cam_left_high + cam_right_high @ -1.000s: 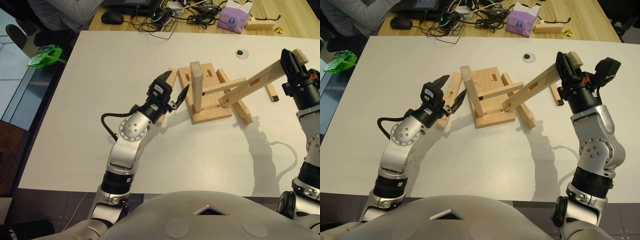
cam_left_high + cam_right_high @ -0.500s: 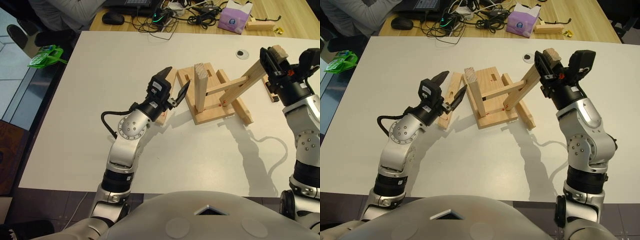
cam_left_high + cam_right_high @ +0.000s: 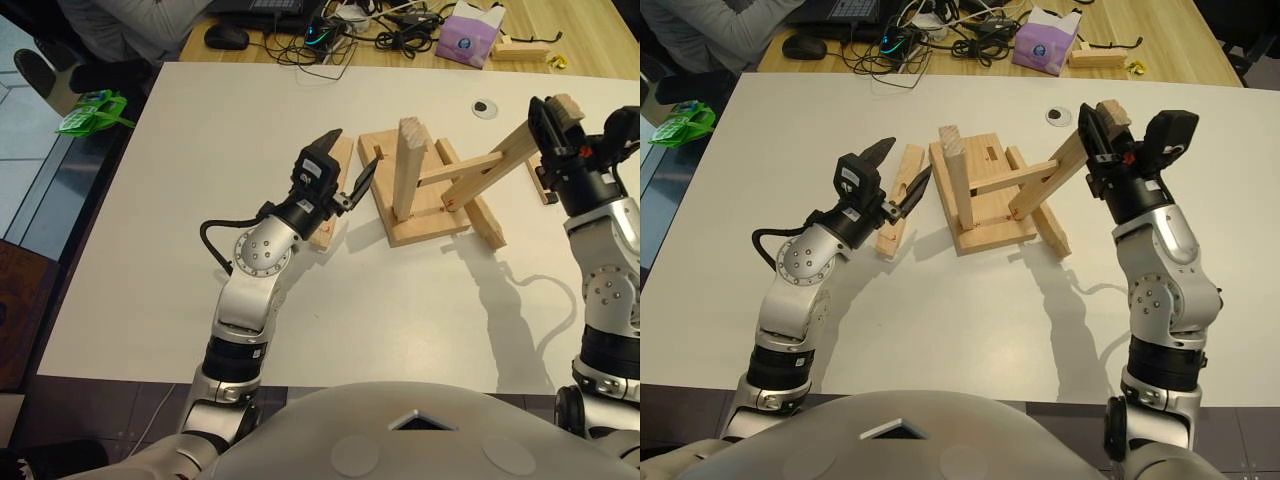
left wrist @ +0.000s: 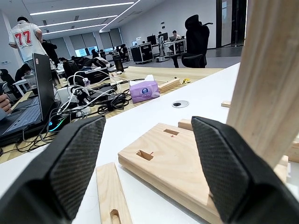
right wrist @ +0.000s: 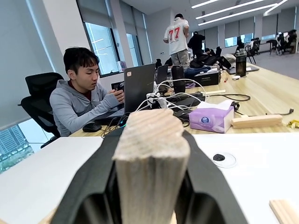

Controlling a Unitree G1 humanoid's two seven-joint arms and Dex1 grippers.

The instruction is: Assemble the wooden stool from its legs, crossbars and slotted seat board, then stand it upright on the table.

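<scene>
Count: 1 slotted seat board [image 3: 428, 226], 2 legs, 1 crossbar [image 3: 455, 170], 3 loose sticks. White worktop [image 3: 180, 230]; board lies flat toward its far edge, right of centre, small round disc [image 3: 484, 106] nearer that edge. Behind: wooden desk [image 3: 600, 30] with cables [image 3: 400, 28], mouse [image 3: 224, 35], purple tissue box [image 3: 472, 28]; open-plan office. All pale bare wood. Upright leg [image 3: 408, 165] stands in the board; crossbar joins it to tilted leg [image 3: 497, 165], top end pinched by right gripper [image 3: 555, 115]. Left gripper [image 3: 352, 158] spread wide, holding nothing, over slotted stick [image 3: 333, 195] on the board's left-edge side; long stick [image 3: 480, 215] on the other side, short stick [image 3: 541, 185] partly behind the right arm.
</scene>
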